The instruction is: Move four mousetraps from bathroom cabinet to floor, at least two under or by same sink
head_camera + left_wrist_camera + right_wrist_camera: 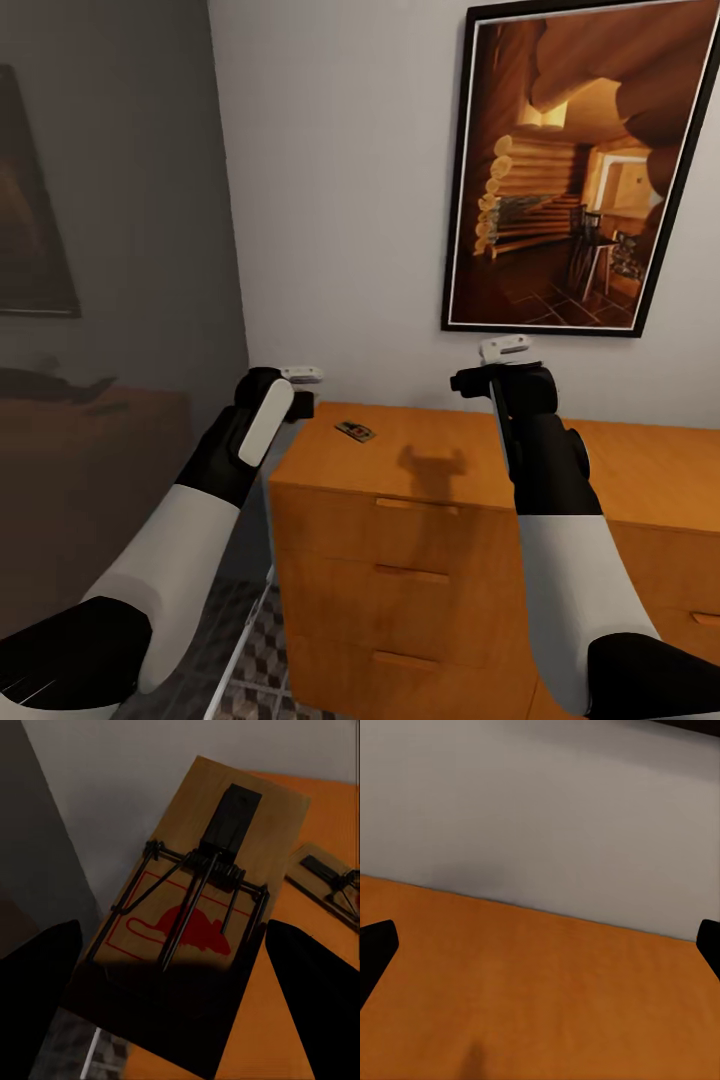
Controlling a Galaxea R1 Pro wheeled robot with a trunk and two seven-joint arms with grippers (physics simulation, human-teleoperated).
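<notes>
A tan mousetrap (202, 870) with a red mouse print and dark wire sits between the fingers of my left gripper (172, 945), which is shut on it. It hangs off the left end of the orange-brown cabinet (400, 520). My left gripper (300, 402) is at the cabinet's left top corner. Another mousetrap (355, 431) (330, 881) lies flat on the cabinet top just beyond. My right gripper (472, 383) (545, 937) hovers open over the bare cabinet top (540, 1005), with nothing between its fingers.
A large framed picture (570, 170) hangs on the white wall above the cabinet. Cube-patterned bathroom floor (250, 665) shows beside the cabinet's left side, with a pale bar (243, 640) crossing it. A dark, glossy panel dimly reflecting the cabinet stands to the left.
</notes>
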